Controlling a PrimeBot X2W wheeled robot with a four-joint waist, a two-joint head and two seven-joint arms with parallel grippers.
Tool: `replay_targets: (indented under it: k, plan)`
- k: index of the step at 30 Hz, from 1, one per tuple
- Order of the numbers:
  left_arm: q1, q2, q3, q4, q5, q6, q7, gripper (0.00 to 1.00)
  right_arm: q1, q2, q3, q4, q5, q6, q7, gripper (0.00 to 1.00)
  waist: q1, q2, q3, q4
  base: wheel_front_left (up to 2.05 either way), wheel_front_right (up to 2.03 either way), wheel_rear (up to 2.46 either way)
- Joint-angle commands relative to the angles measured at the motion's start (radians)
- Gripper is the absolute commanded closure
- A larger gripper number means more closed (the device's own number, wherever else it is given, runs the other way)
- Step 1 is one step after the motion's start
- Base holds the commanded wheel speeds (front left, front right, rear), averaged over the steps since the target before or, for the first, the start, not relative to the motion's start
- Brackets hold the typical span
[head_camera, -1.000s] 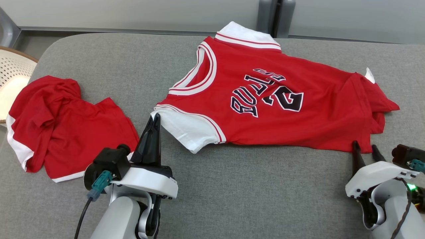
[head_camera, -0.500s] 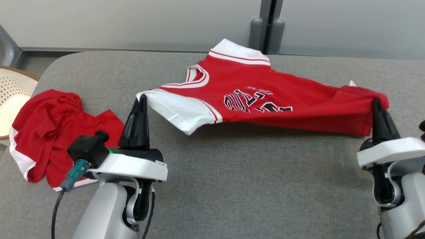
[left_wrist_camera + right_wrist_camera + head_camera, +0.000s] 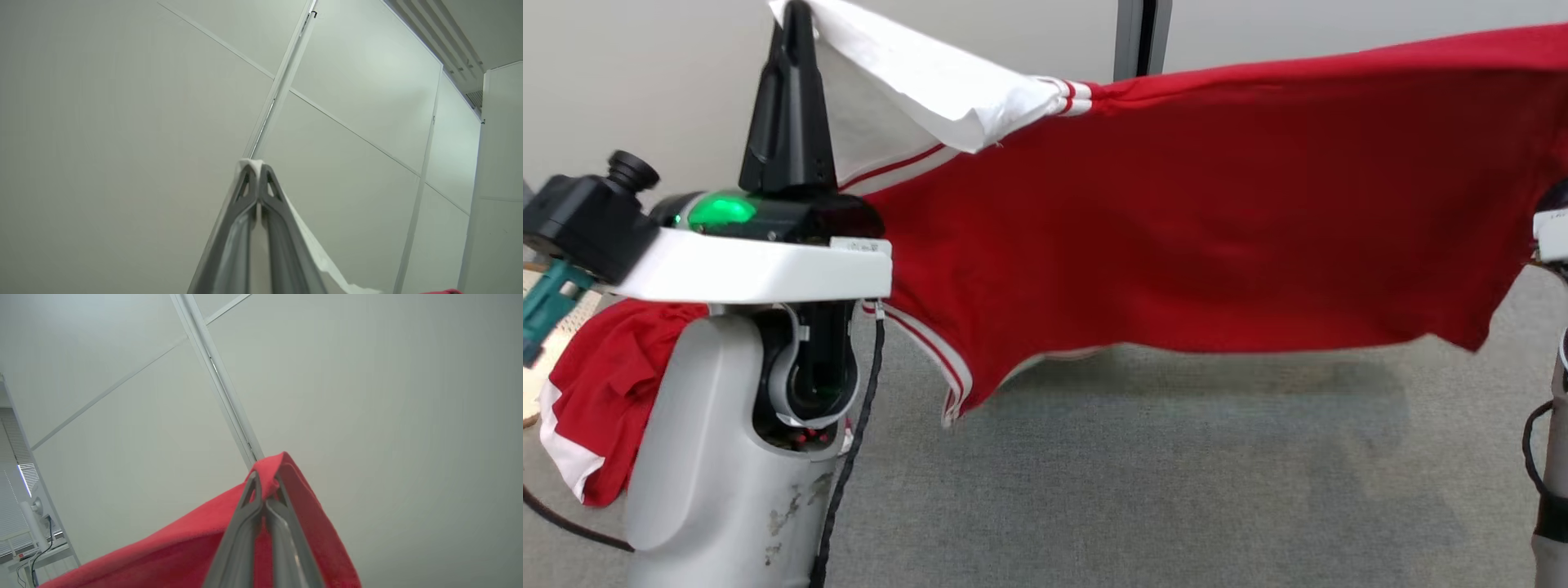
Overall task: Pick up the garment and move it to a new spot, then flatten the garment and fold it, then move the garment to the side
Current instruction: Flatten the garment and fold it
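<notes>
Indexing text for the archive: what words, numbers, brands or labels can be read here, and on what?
Nothing can be read.
jersey: the side facing the camera is plain red, with no print.
label, small and white, on the body of the left gripper: too small to read.

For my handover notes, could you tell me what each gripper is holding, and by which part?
Both hold the red jersey: the left gripper pinches its white sleeve, the right gripper a red edge.

Two red garments (image 3: 1217, 229) (image 3: 596, 384), two grippers (image 3: 256, 169) (image 3: 265, 479), perhaps one basket (image 3: 533, 376)
</notes>
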Motion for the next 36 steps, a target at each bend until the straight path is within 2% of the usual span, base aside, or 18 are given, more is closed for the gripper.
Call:
replay_targets:
  k: [1,5,9,12,16,21,25,27,32,36]
  plan:
    - [-0.026,0.003,0.013,-0.025,-0.026,0.015,0.013,1.00,-0.018,0.016,-0.025,-0.020,-0.010,0.000,0.042,1.00,0.0000,0.0000,-0.021,-0.016,0.00,0.00,0.00]
    - [-0.050,0.003,0.017,-0.075,-0.085,0.043,0.038,1.00,-0.050,0.052,-0.075,-0.073,-0.039,0.000,0.121,1.00,0.0000,0.0000,-0.031,-0.023,0.00,0.00,0.00]
    - [-0.069,0.004,0.021,-0.147,-0.165,0.095,0.070,1.00,-0.067,0.081,-0.137,-0.171,-0.053,0.000,0.248,1.00,0.0000,0.0000,-0.036,-0.029,0.00,0.00,0.00]
    - [-0.087,0.010,0.028,-0.161,-0.178,0.113,0.093,1.00,-0.068,0.085,-0.144,-0.201,-0.051,0.000,0.310,1.00,0.0000,0.0000,-0.028,-0.031,0.00,0.00,0.00]
    - [-0.137,0.020,0.040,-0.136,-0.195,0.129,0.132,1.00,-0.108,0.085,-0.142,-0.190,-0.079,0.000,0.351,1.00,0.0000,0.0000,0.012,-0.037,0.00,0.00,0.00]
    - [-0.295,0.041,0.046,-0.020,-0.204,0.122,0.185,1.00,-0.262,0.084,-0.160,-0.080,-0.108,0.000,0.381,1.00,0.0000,0.0000,0.129,-0.040,0.00,0.00,0.00]
    - [-0.463,0.080,0.070,0.147,-0.180,0.108,0.183,1.00,-0.476,0.086,-0.161,0.072,-0.179,0.000,0.341,1.00,0.0000,0.0000,0.243,-0.055,0.00,0.00,0.00]
    - [-0.558,0.103,0.073,0.234,-0.158,0.083,0.164,1.00,-0.582,0.084,-0.144,0.157,-0.223,0.000,0.296,1.00,0.0000,0.0000,0.296,-0.060,0.00,0.00,0.00]
    - [-0.793,0.135,0.077,0.438,-0.105,0.028,0.075,1.00,-0.826,0.084,-0.094,0.333,-0.313,0.000,0.121,1.00,0.0000,0.0000,0.402,-0.059,0.00,0.00,0.00]
    - [-0.945,0.141,0.069,0.570,-0.057,-0.010,-0.019,1.00,-0.956,0.080,-0.079,0.470,-0.296,0.000,-0.028,1.00,0.0000,0.0000,0.465,-0.046,0.00,0.00,0.00]
